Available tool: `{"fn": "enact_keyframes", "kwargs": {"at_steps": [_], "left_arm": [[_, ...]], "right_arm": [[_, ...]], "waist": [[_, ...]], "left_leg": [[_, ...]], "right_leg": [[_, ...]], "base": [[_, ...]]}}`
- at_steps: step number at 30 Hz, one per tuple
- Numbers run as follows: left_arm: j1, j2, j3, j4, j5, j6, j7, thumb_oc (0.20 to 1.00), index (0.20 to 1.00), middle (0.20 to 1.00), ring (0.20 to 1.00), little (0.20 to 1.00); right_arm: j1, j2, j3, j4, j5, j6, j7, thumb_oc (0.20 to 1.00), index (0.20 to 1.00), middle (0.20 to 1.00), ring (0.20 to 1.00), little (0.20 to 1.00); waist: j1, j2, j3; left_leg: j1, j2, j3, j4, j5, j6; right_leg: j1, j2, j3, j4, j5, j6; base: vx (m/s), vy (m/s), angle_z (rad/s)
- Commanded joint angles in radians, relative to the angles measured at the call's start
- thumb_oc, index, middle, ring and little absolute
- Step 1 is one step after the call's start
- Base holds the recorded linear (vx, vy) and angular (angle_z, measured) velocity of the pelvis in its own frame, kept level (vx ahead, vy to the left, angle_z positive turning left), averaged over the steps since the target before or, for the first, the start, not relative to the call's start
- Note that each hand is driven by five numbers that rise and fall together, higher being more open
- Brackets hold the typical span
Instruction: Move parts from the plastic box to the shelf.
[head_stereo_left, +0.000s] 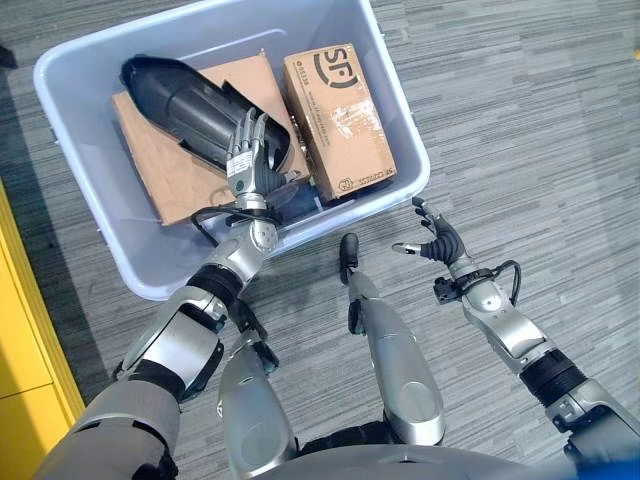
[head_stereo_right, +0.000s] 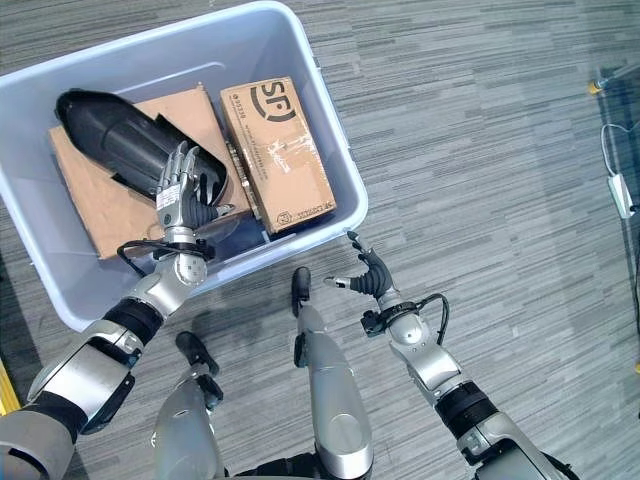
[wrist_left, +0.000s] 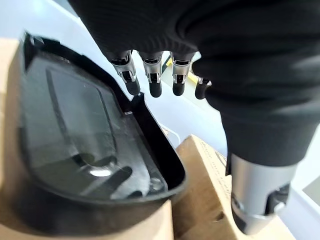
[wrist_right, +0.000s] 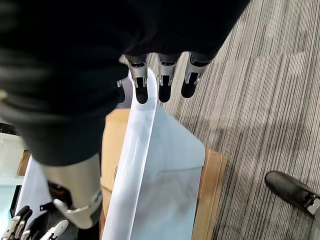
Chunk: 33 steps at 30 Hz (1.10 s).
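Observation:
A pale blue plastic box (head_stereo_left: 90, 190) stands on the floor. In it a long black moulded part (head_stereo_left: 185, 100) lies on a flat cardboard sheet (head_stereo_left: 150, 165), and a sealed cardboard carton (head_stereo_left: 340, 120) lies beside them. My left hand (head_stereo_left: 250, 155) reaches into the box, open, its straight fingers (wrist_left: 155, 82) spread just over the near end of the black part (wrist_left: 75, 145). Outside the box, by its near right corner, my right hand (head_stereo_left: 435, 238) hovers open and holds nothing. Its fingers (wrist_right: 162, 82) point toward the box rim (wrist_right: 137, 150).
Grey striped carpet surrounds the box. A yellow piece of furniture (head_stereo_left: 20, 350) stands along the left edge. A thin white cable (head_stereo_right: 615, 190) lies on the floor at far right.

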Motion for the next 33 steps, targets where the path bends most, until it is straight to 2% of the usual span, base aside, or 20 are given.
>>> {"fn": "enact_keyframes", "kwargs": {"at_steps": [1, 4, 5, 6, 9, 10, 11, 16, 17, 18, 19, 20, 21, 25, 27, 33], "left_arm": [[0.013, -0.016, 0.053, -0.052, 0.073, -0.096, 0.196, 1.0, 1.0, 1.0, 1.0, 1.0], [0.051, -0.014, 0.137, -0.111, 0.117, -0.183, 0.486, 1.0, 1.0, 1.0, 1.0, 1.0], [0.069, -0.012, 0.185, -0.149, 0.097, -0.214, 0.559, 1.0, 1.0, 1.0, 1.0, 1.0], [0.114, -0.039, 0.268, -0.195, 0.012, -0.273, 0.605, 1.0, 1.0, 1.0, 1.0, 1.0], [0.149, -0.071, 0.294, -0.213, -0.075, -0.292, 0.539, 1.0, 1.0, 1.0, 1.0, 1.0], [0.17, -0.098, 0.293, -0.221, -0.168, -0.29, 0.493, 1.0, 1.0, 1.0, 1.0, 1.0], [0.189, -0.116, 0.297, -0.223, -0.193, -0.287, 0.484, 1.0, 1.0, 1.0, 1.0, 1.0], [0.226, -0.168, 0.323, -0.218, -0.323, -0.27, 0.519, 1.0, 1.0, 1.0, 1.0, 1.0], [0.221, -0.172, 0.334, -0.213, -0.368, -0.265, 0.508, 1.0, 1.0, 1.0, 1.0, 1.0], [0.218, -0.171, 0.335, -0.214, -0.374, -0.268, 0.506, 1.0, 1.0, 1.0, 1.0, 1.0], [0.215, -0.172, 0.338, -0.212, -0.398, -0.267, 0.49, 1.0, 1.0, 1.0, 1.0, 1.0], [0.213, -0.172, 0.341, -0.212, -0.415, -0.267, 0.469, 1.0, 1.0, 1.0, 1.0, 1.0], [0.204, -0.179, 0.343, -0.21, -0.501, -0.257, 0.379, 1.0, 1.0, 1.0, 1.0, 1.0], [0.191, -0.186, 0.337, -0.2, -0.558, -0.228, 0.3, 1.0, 1.0, 1.0, 1.0, 1.0], [0.173, -0.185, 0.325, -0.193, -0.537, -0.206, 0.296, 1.0, 1.0, 1.0, 1.0, 1.0], [0.067, -0.132, 0.33, -0.162, -0.613, -0.173, 0.307, 1.0, 1.0, 1.0, 1.0, 1.0]], "right_arm": [[0.021, -0.05, -0.028, -0.059, -0.021, -0.069, -0.014, 1.0, 1.0, 1.0, 1.0, 1.0], [0.052, -0.043, -0.024, -0.053, -0.031, -0.096, -0.019, 1.0, 1.0, 1.0, 1.0, 1.0], [0.068, -0.039, -0.024, -0.047, -0.031, -0.113, -0.025, 1.0, 1.0, 1.0, 1.0, 1.0], [0.077, -0.016, -0.015, -0.029, -0.024, -0.127, -0.055, 1.0, 1.0, 1.0, 1.0, 1.0], [0.071, 0.008, -0.004, -0.018, -0.022, -0.124, -0.077, 1.0, 1.0, 1.0, 1.0, 1.0], [0.067, 0.019, 0.002, -0.016, -0.022, -0.121, -0.09, 1.0, 1.0, 1.0, 1.0, 1.0], [0.067, 0.023, 0.001, -0.018, -0.021, -0.117, -0.092, 1.0, 1.0, 1.0, 1.0, 1.0], [0.057, 0.039, -0.002, -0.033, -0.011, -0.085, -0.095, 1.0, 1.0, 1.0, 1.0, 1.0], [0.053, 0.04, 0.002, -0.035, -0.006, -0.073, -0.094, 1.0, 1.0, 1.0, 1.0, 1.0], [0.05, 0.04, 0.001, -0.036, -0.005, -0.072, -0.094, 1.0, 1.0, 1.0, 1.0, 1.0], [0.049, 0.04, 0.002, -0.037, -0.003, -0.065, -0.091, 1.0, 1.0, 1.0, 1.0, 1.0], [0.047, 0.04, 0.001, -0.039, -0.002, -0.06, -0.089, 1.0, 1.0, 1.0, 1.0, 1.0], [0.045, 0.04, 0.002, -0.044, 0.0, -0.051, -0.08, 1.0, 1.0, 1.0, 1.0, 1.0], [0.038, 0.041, 0.002, -0.052, -0.007, -0.032, -0.072, 1.0, 1.0, 1.0, 1.0, 1.0], [0.033, 0.037, 0.002, -0.06, -0.008, -0.018, -0.063, 1.0, 1.0, 1.0, 1.0, 1.0], [0.013, 0.014, 0.008, -0.065, -0.007, 0.006, -0.038, 1.0, 1.0, 1.0, 1.0, 1.0]], "waist": [[0.001, -0.022, 0.0], [0.018, -0.019, 0.0], [0.028, -0.017, 0.0], [0.057, -0.018, 0.0], [0.074, -0.023, 0.0], [0.083, -0.029, 0.0], [0.086, -0.031, 0.0], [0.09, -0.053, 0.0], [0.09, -0.055, 0.0], [0.089, -0.059, 0.0], [0.089, -0.058, 0.0], [0.089, -0.06, 0.0], [0.086, -0.068, 0.0], [0.079, -0.076, 0.0], [0.07, -0.082, 0.0], [0.042, -0.098, 0.0]], "left_leg": [[-0.124, 0.015, -0.049, 0.053, 0.07, 0.004], [-0.102, 0.012, -0.06, 0.035, 0.074, 0.003], [-0.095, 0.01, -0.069, 0.028, 0.075, 0.002], [-0.084, 0.009, -0.092, 0.014, 0.079, 0.0], [-0.081, 0.014, -0.104, 0.007, 0.083, -0.005], [-0.08, 0.021, -0.108, 0.002, 0.089, -0.009], [-0.077, 0.025, -0.109, 0.001, 0.089, -0.01], [-0.064, 0.044, -0.102, -0.004, 0.095, -0.014], [-0.048, 0.053, -0.109, 0.0, 0.074, -0.027], [-0.063, 0.052, -0.1, -0.001, 0.097, -0.017], [-0.048, 0.057, -0.109, 0.001, 0.075, -0.029], [-0.047, 0.059, -0.109, 0.0, 0.075, -0.029], [-0.045, 0.069, -0.106, 0.007, 0.076, -0.032], [-0.042, 0.077, -0.101, 0.01, 0.076, -0.033], [-0.044, 0.084, -0.093, 0.017, 0.076, -0.035], [-0.06, 0.107, -0.081, 0.06, 0.064, -0.039]], "right_leg": [[0.024, -0.017, -0.015, 0.122, -0.148, 0.083], [0.049, -0.013, -0.02, 0.115, -0.156, 0.078], [0.062, -0.011, -0.025, 0.111, -0.16, 0.077], [0.086, -0.008, -0.041, 0.105, -0.168, 0.079], [0.098, -0.003, -0.055, 0.098, -0.169, 0.079], [0.105, 0.001, -0.065, 0.093, -0.168, 0.078], [0.109, 0.003, -0.068, 0.092, -0.169, 0.078], [0.13, 0.018, -0.076, 0.082, -0.171, 0.072], [0.148, 0.026, -0.074, 0.084, -0.19, 0.079], [0.134, 0.023, -0.078, 0.081, -0.172, 0.07], [0.15, 0.028, -0.074, 0.083, -0.19, 0.079], [0.152, 0.029, -0.074, 0.082, -0.19, 0.078], [0.157, 0.035, -0.078, 0.082, -0.19, 0.076], [0.157, 0.04, -0.077, 0.083, -0.189, 0.074], [0.154, 0.044, -0.074, 0.085, -0.188, 0.071], [0.137, 0.057, -0.063, 0.109, -0.198, 0.059]], "base": [[-0.07, -0.054, 0.03], [0.02, -0.063, -0.01], [0.03, -0.229, -0.01], [0.03, -0.252, 0.04], [0.02, -0.165, 0.27], [0.02, -0.15, 0.27], [0.02, -0.123, 0.17], [0.04, -0.1, 0.05], [0.02, -0.08, 0.07], [0.09, -0.059, 0.07], [0.01, -0.04, 0.03], [0.11, -0.079, -0.02], [0.04, -0.074, -0.04], [0.02, -0.024, -0.02], [0.03, -0.022, -0.04], [0.05, -0.015, -0.05]]}}
